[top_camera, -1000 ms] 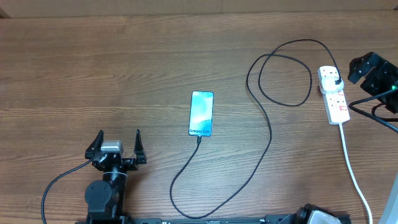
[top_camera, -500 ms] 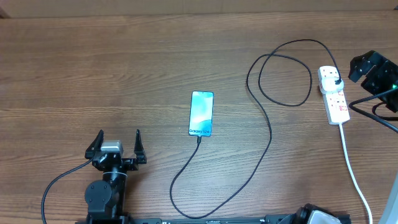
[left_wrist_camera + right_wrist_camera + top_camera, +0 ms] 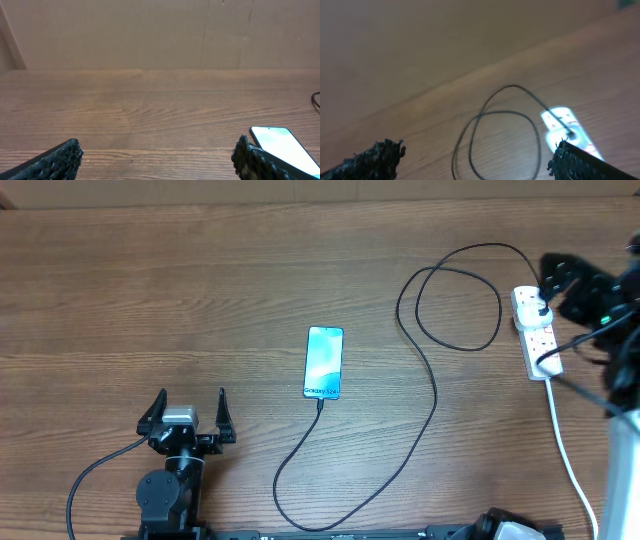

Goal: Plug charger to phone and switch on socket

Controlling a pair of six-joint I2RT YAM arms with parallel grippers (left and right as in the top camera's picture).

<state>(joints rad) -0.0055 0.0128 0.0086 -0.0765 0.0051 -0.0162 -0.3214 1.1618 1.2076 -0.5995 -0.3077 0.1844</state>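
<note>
The charger (image 3: 436,394) was found joined to the phone (image 3: 323,362), with its connector tip seated at the phone's lower edge. Its white plug was set in the second outlet from the far end of the white power strip (image 3: 538,340). The plugging-in was therefore judged done.

The switching-on was judged to be what was left. The red switch marks were too small for their position to be told, and no contact with a switch could be made out.

The phone was laid flat, screen up, near the middle of the wooden table (image 3: 150,280), well apart from the strip at the right side. The right gripper (image 3: 476,161) was held just beside the plug end of the strip, its fingers spread wide with nothing between them. The left gripper (image 3: 187,412) was parked near the front edge, to the left of the phone, likewise released and empty.

One phone, one charger cable, one power strip with one white cord (image 3: 570,460), and two grippers were counted.
</note>
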